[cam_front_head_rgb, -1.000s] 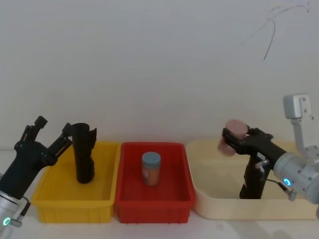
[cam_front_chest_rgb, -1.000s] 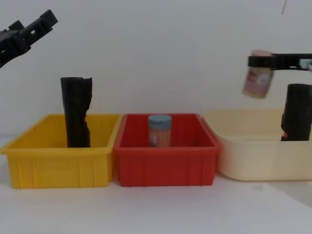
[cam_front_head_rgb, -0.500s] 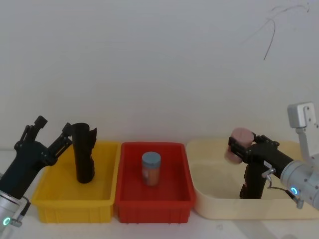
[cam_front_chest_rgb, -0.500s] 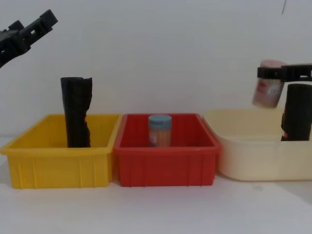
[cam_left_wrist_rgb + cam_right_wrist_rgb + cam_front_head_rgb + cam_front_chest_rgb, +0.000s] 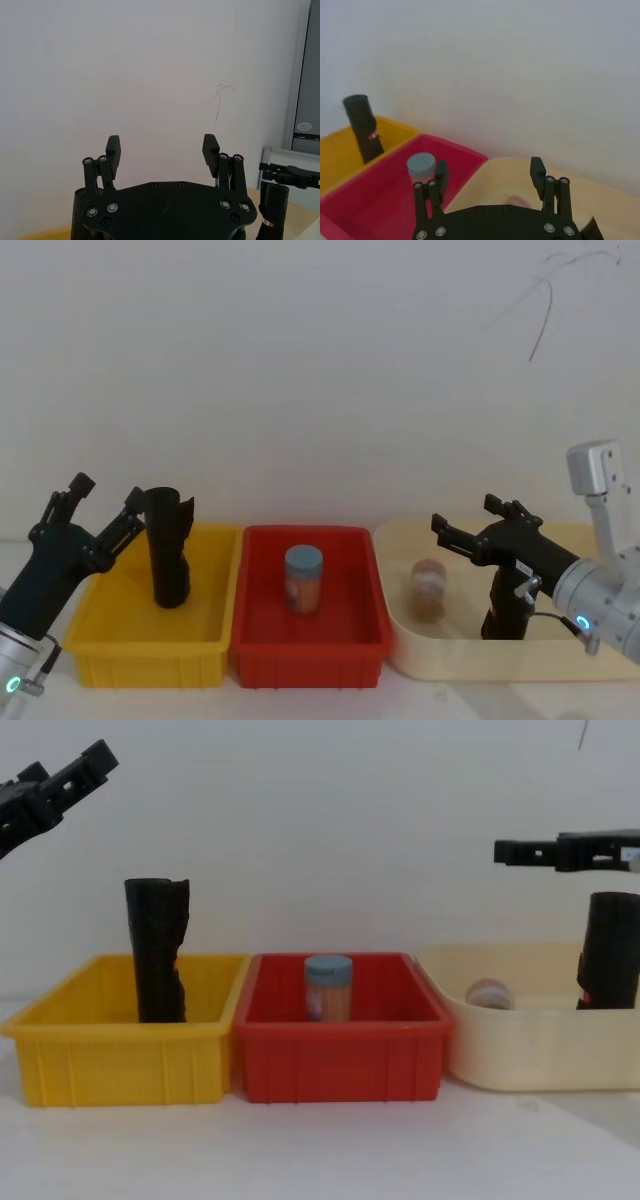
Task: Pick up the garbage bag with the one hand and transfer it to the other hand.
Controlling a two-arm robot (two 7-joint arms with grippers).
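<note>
From the head view I have the garbage bag (image 5: 503,605) standing upright in the cream bin (image 5: 480,655), near its middle behind my right arm. The chest view adds the small red mark low on its side and shows it rising well above the rim.

The other hand (image 5: 465,515), my right gripper, hovers over that bin, fingers spread, nothing between them. The one hand (image 5: 108,490), on my left, is likewise released, raised beside the slim ragged roll (image 5: 170,550) without touching it.

A pinkish jar (image 5: 430,590) sits in the cream bin left of the bag – too blurred for me to tell whether it is upright. There is open floor between them.

The count is three bins – yellow bin (image 5: 150,648), red bin (image 5: 305,652) and cream – side by side, two black rolls and two jars, with the blue-lidded jar (image 5: 303,578) alone in the red bin.
</note>
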